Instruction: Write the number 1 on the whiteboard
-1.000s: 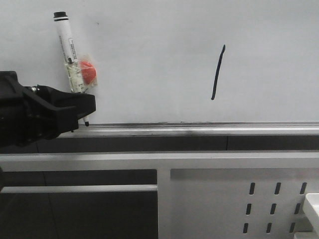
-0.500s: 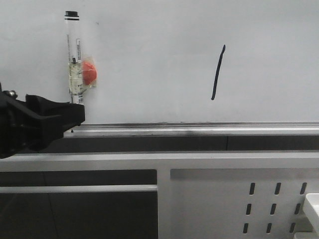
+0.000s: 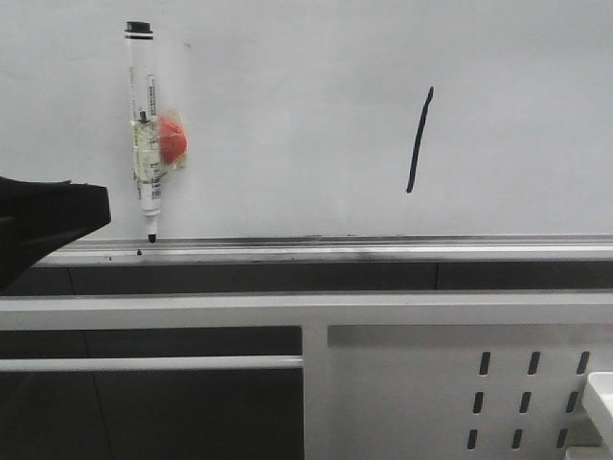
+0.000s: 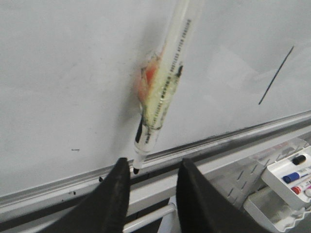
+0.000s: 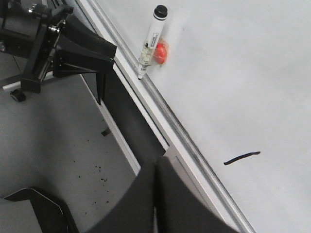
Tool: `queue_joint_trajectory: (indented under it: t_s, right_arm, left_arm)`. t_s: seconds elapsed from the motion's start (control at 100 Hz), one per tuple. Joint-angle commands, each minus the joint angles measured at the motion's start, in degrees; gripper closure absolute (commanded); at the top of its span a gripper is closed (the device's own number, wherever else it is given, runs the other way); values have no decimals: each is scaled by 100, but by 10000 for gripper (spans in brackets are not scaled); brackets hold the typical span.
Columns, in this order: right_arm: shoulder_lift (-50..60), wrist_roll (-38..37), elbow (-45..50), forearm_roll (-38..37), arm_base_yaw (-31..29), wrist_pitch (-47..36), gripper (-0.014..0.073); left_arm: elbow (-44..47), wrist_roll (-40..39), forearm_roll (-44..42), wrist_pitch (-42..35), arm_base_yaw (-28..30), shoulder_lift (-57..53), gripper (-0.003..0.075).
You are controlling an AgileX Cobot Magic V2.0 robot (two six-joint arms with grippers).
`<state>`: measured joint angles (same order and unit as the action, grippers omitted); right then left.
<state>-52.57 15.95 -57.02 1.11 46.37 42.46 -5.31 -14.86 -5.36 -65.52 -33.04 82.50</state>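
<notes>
The whiteboard (image 3: 287, 77) fills the back, with a silver ledge (image 3: 364, 249) along its lower edge. The number 1 (image 3: 419, 140) is a thin black slanted stroke on it; it also shows in the left wrist view (image 4: 276, 75) and the right wrist view (image 5: 241, 158). The marker (image 3: 144, 134) stands nearly upright against the board with a red-orange piece taped to it, tip down by the ledge; it also shows in both wrist views (image 4: 165, 82) (image 5: 149, 41). My left gripper (image 4: 153, 170) is open and empty just below the marker tip. My right gripper (image 5: 155, 165) is shut and empty.
A white perforated metal panel (image 3: 479, 383) sits below the ledge at the right. A white tray with several spare markers (image 4: 291, 174) is beside it. The left arm's black body (image 5: 58, 43) stands by the board's left part, over the grey floor (image 5: 53, 145).
My left gripper let go of the marker and drew back to the left and away from the board. The marker straightened up and stays against the board.
</notes>
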Motion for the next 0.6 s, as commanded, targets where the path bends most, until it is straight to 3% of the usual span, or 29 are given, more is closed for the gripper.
queue_joint_trajectory:
  t_s: [0.0, 0.07, 0.22, 0.59]
  right_arm:
    - [438, -110, 185, -66, -40, -741, 662]
    - [880, -164, 637, -66, -40, -1188, 662]
    - [2049, -287, 1782, -66, -40, -1967, 663]
    - [4186, -484, 3777, -66, -40, -2238, 663]
  left_arm:
    - [55, -58, -73, -1245, -8, -184, 655]
    - [132, -58, -83, -1245, -8, -184, 740]
    - [256, -48, -123, -1245, -8, -184, 740]
    - [309, -48, -522, -1245, -8, -184, 740]
